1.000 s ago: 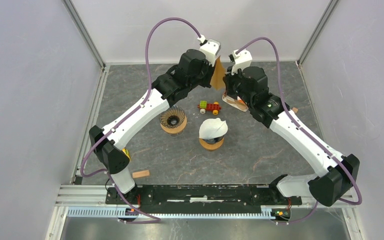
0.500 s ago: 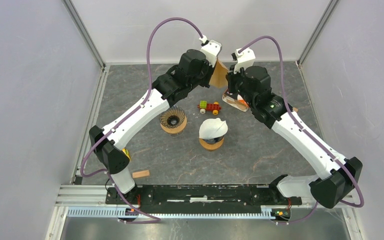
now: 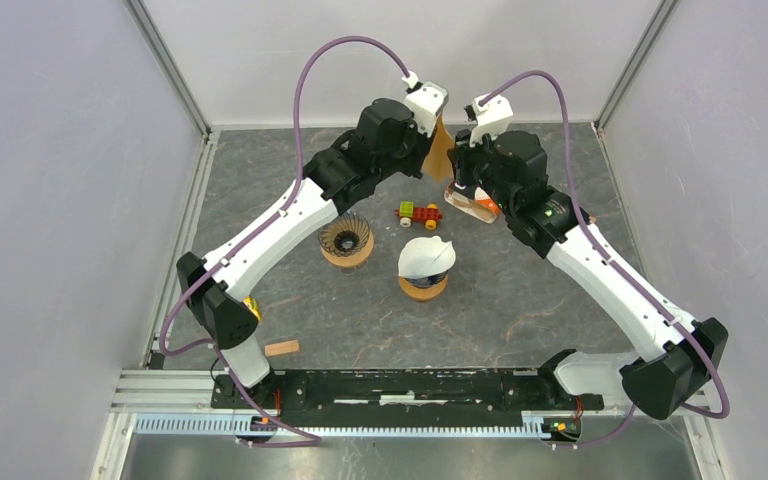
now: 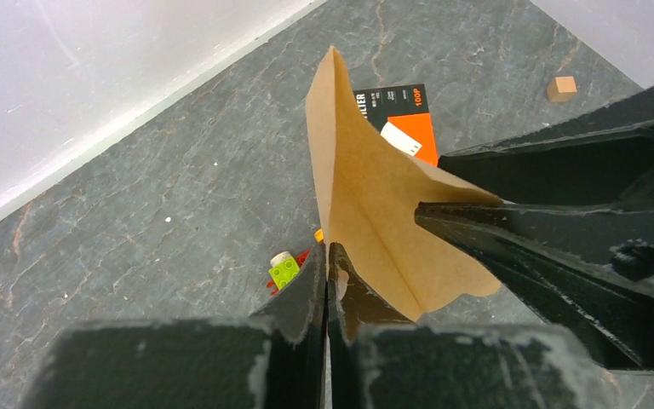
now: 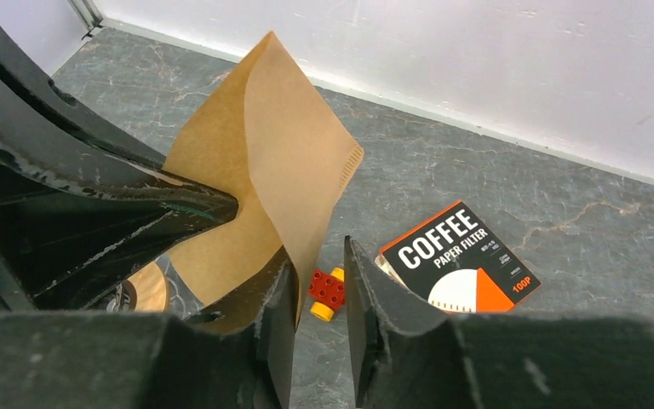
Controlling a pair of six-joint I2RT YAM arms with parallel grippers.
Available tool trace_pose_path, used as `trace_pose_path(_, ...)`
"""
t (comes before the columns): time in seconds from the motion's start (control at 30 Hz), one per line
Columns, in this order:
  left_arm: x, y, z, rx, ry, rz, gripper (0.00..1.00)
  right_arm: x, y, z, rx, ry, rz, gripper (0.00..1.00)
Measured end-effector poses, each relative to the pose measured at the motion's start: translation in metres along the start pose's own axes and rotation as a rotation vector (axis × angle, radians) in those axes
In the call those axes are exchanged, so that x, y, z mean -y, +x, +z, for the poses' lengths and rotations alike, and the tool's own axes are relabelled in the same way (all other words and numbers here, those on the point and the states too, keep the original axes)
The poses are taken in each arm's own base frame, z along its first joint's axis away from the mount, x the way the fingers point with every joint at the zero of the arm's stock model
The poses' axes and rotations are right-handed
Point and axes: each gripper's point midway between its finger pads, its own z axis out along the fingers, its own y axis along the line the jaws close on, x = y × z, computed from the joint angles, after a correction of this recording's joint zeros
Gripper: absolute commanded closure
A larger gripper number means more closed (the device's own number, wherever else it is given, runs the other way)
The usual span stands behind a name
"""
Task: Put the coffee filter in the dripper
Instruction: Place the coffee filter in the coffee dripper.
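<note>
A brown paper coffee filter [image 3: 438, 150] hangs in the air at the back middle, between the two wrists. My left gripper [image 4: 327, 251] is shut on its lower edge, and the filter [image 4: 366, 187] fans out above the fingers. My right gripper [image 5: 318, 256] stands open, with the filter's edge [image 5: 281, 162] hanging by the inner face of its left finger and a gap showing to the other finger. The empty black ribbed dripper [image 3: 345, 240] sits on a wooden ring under the left arm.
A second dripper holding a white filter [image 3: 425, 262] stands mid-table. A red and yellow toy car [image 3: 418, 212] and the coffee filter package [image 5: 460, 264] lie below the grippers. A wooden block [image 3: 282, 347] lies near the left base, and a small cube [image 4: 562, 88] at the right.
The right gripper's jaws have come apart and let go of the filter. The left gripper still holds it, and both arms have barely shifted.
</note>
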Motion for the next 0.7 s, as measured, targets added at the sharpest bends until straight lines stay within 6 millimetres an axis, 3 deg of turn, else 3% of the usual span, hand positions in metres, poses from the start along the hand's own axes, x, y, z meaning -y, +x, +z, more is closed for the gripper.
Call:
trace_pose_path(0.1, 0.002, -0.001, -0.001, 0.003, 0.009, 0.000, 0.98, -0.002, 0.000, 0.000, 0.002, -0.011, -0.002, 0.61)
trace_pose_path(0.33, 0.008, -0.005, -0.006, 0.013, 0.052, -0.003, 0.98, -0.003, 0.000, 0.000, 0.000, -0.021, -0.005, 0.59)
trace_pose_path(0.5, 0.014, -0.005, -0.008, 0.014, 0.083, -0.004, 0.98, -0.004, 0.005, 0.005, -0.015, -0.018, -0.009, 0.61)
trace_pose_path(0.7, 0.019, 0.000, -0.008, 0.003, 0.109, -0.008, 0.98, 0.001, 0.010, 0.010, -0.029, 0.007, -0.032, 0.70)
